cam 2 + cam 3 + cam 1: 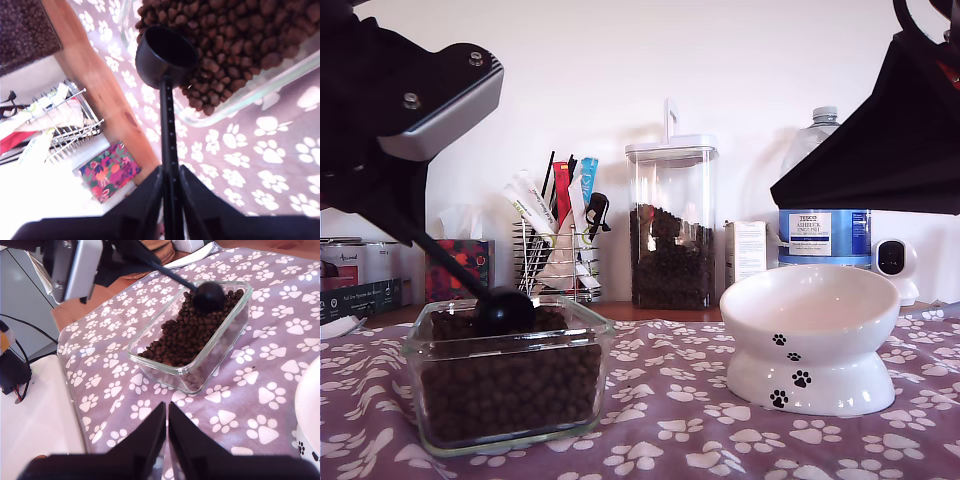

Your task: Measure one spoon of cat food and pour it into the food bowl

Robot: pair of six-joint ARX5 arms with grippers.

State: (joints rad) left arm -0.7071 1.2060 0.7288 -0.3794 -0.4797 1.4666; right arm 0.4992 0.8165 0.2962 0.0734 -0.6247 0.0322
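The black spoon's round cup (pixel 503 310) rests on the dark brown cat food (pixel 510 385) heaped in a square clear glass dish (pixel 575 400) at the exterior view's left. My first gripper (pixel 171 200) is shut on the spoon's thin handle (pixel 168 130), and the cup (pixel 165 52) looks empty, lying at the pile's edge near the dish rim. The white food bowl (pixel 810 335) with black paw prints stands at the exterior view's right, with nothing visible in it. My second gripper (pixel 166 435) is shut on nothing and hovers above the cloth, apart from the dish (pixel 200 375) and the spoon (pixel 208 296).
A purple paw-print cloth (pixel 670 425) covers the table. Behind stand a tall clear canister of kibble (pixel 670 230), a wire rack of sachets (pixel 558 250), a tissue box (pixel 458 268), a small carton (pixel 745 250), a water bottle (pixel 825 215) and a small white camera (pixel 893 262).
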